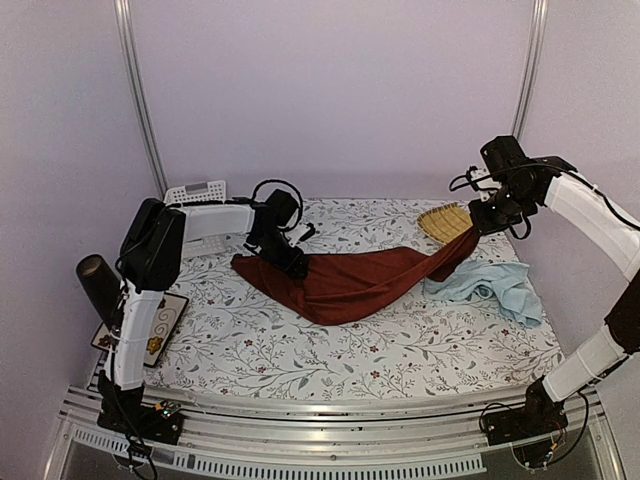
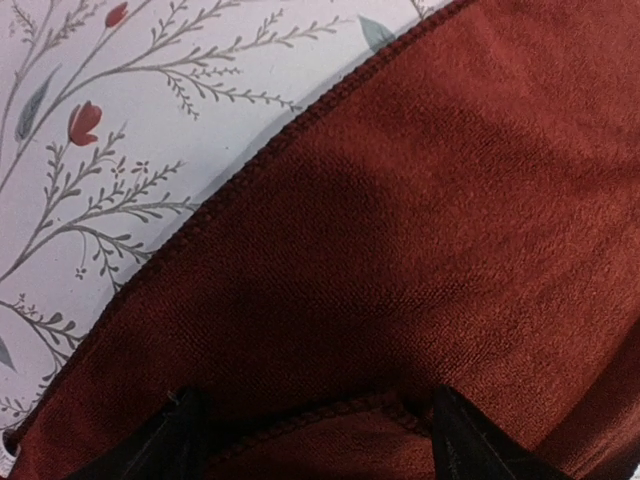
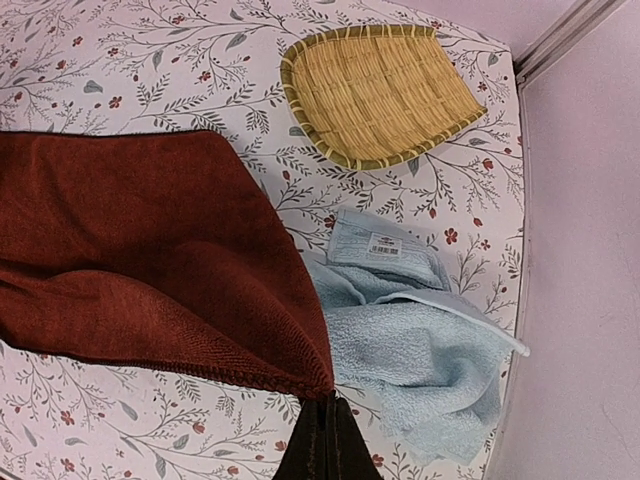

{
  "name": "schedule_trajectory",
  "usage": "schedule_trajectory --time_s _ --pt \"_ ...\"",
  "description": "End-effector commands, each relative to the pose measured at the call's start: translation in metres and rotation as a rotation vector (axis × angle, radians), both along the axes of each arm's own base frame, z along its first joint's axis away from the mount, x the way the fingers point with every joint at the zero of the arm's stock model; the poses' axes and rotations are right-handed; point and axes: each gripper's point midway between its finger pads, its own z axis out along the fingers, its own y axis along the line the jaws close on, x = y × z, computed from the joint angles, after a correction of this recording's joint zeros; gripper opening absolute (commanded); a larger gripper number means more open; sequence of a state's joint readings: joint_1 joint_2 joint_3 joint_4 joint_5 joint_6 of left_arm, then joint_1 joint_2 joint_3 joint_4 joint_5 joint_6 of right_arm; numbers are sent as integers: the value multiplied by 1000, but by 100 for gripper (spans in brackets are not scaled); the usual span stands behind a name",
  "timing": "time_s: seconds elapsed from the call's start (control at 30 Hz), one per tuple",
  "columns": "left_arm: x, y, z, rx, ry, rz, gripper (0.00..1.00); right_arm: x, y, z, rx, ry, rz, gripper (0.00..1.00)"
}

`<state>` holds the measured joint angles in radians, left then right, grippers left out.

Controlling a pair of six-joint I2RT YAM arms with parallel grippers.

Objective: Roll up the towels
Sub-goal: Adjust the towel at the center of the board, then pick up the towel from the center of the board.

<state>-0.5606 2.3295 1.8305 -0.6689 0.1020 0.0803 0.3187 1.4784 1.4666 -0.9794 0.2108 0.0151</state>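
My right gripper (image 1: 478,226) pinches one end of the red towel (image 1: 350,285) and my left gripper is open at the opposite end, arms spread wide.

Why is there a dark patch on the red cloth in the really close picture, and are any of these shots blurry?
Left wrist view: the dark patch on the red towel looks like shadow cast by the left gripper just above it; the weave stays sharp. Right wrist view: even light, crisp on the blue towel and woven tray. Top view: soft, flat lighting, slightly grainy, no glare.
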Motion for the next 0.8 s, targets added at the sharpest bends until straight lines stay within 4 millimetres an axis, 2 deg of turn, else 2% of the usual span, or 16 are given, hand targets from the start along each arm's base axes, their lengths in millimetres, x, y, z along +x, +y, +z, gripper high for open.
schedule_trajectory --time_s 0.0,0.1,0.23,0.3,0.47,0.77 --pt "2 -2 10 0 6 37 76 6 8 5 24 -25 -3 2" --pt "1 -7 15 -12 -1 34 69 7 11 1 24 -18 2 2" --pt "-4 -13 15 21 -22 28 67 9 12 0 25 -21 3 2" --pt "-8 -16 13 45 -35 19 60 10 13 -1 25 -20 8 2" --pt "-17 -22 11 56 -42 -11 53 11 16 -4 34 -12 16 2" --pt "-14 -10 1 122 -52 26 39 11 18 -4 45 -18 22 2"
